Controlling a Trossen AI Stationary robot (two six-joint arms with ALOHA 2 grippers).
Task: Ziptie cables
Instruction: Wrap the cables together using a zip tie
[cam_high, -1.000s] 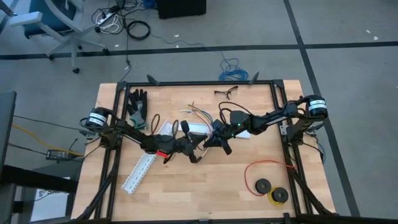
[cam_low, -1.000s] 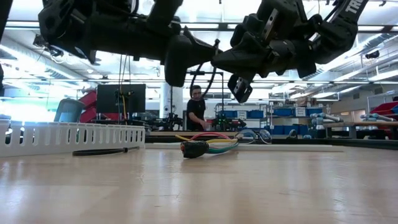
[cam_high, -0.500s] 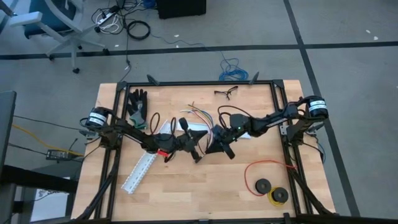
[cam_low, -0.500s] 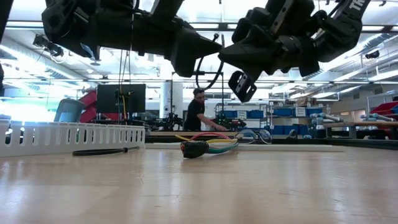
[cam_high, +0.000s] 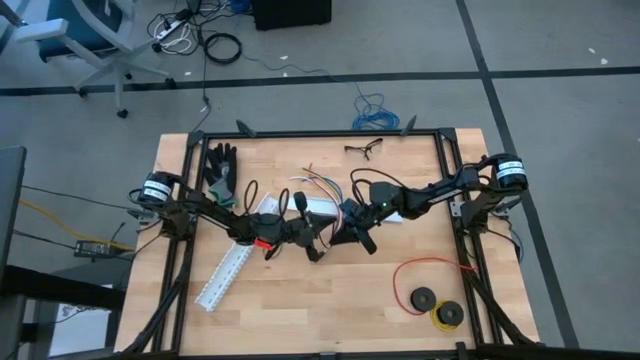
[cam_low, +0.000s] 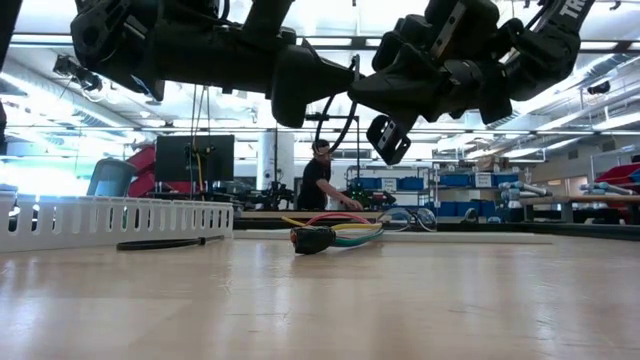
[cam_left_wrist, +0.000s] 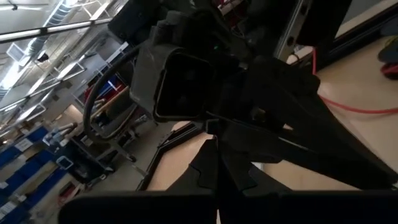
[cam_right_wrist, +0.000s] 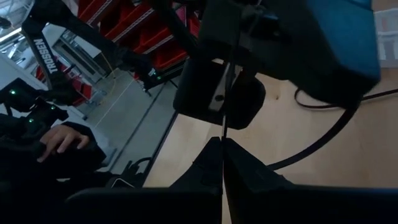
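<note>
Both end effectors above cables

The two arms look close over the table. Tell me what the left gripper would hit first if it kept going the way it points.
Most likely the right gripper: the left gripper, shut, points at it across a small gap, and the left wrist view is filled by that arm. Depth is uncertain.

Multicoloured cables with dark plug, white slotted channel, pale wood table.

I see a pale, smooth wood table, a white plastic slotted channel at frame left, and matt black cloth gloves upper left.
</note>
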